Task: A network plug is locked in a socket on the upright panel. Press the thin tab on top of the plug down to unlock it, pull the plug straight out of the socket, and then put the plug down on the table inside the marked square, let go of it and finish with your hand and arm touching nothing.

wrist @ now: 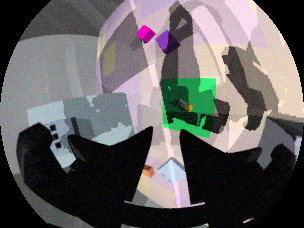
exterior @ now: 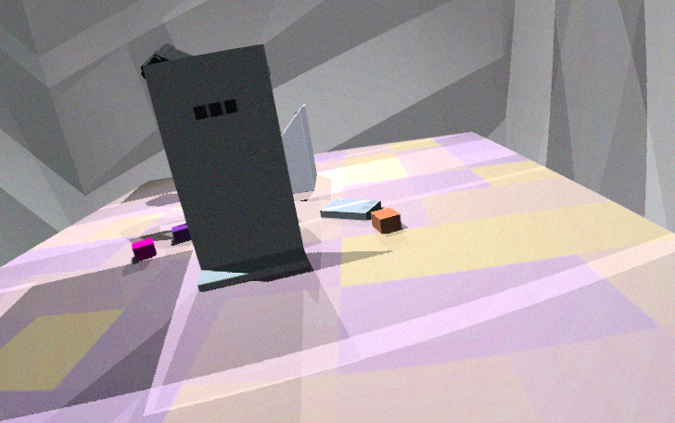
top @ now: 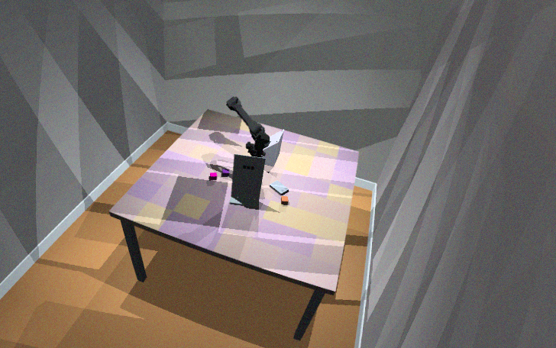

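The network plug (wrist: 188, 106), small, grey and yellow, lies on the green marked square (wrist: 205, 85) in the wrist view, inside its edges. My gripper (wrist: 167, 132) is partly open. Nothing shows between its fingers, and the plug shows beyond the fingertips, apart from them. The upright panel (top: 247, 186) (exterior: 231, 173) (wrist: 116, 107) stands to the left in the wrist view. It is dark in the top and exterior views and has a row of three dark openings. The panel hides the plug, the square and my gripper in the top and exterior views.
A magenta cube (top: 212, 175) (exterior: 144, 249) (wrist: 145, 34) and a purple cube (top: 224, 173) (exterior: 180, 233) (wrist: 167, 41) lie on one side. A pale flat block (top: 279, 187) (exterior: 350, 209) (wrist: 171, 170) and an orange cube (top: 284, 200) (exterior: 386, 220) (wrist: 148, 171) lie on the other. A pale board (top: 276, 151) (exterior: 299, 159) stands behind.
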You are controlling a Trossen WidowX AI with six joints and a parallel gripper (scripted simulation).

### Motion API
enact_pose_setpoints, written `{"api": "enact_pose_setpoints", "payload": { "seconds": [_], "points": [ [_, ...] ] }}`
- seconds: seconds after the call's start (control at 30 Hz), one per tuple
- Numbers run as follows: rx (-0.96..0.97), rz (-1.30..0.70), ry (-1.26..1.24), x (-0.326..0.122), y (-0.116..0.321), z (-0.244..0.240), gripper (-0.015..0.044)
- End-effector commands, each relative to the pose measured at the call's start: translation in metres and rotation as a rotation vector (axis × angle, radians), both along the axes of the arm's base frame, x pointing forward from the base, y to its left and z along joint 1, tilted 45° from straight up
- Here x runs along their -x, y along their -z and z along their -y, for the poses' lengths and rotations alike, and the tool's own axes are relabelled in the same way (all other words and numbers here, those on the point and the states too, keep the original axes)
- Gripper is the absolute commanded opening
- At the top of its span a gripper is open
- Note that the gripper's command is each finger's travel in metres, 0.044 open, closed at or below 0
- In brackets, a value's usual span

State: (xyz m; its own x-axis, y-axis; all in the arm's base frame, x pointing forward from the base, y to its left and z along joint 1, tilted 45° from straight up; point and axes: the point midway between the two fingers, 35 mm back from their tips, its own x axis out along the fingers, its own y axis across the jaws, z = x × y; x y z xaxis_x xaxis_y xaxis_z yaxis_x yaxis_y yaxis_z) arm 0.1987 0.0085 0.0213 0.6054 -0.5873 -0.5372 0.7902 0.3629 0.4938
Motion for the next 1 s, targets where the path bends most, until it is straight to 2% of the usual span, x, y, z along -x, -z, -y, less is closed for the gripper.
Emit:
{"api": "enact_pose_setpoints", "payload": {
  "seconds": [0.0,0.63,0.97],
  "points": [
    [-0.002,0.014,-0.001,-0.001,-0.005,-0.003,0.0156],
    [0.010,0.011,-0.005,0.005,-0.016,-0.006,0.0156],
    [0.001,0.006,-0.008,0.003,-0.032,-0.026,0.0156]
  ]
}}
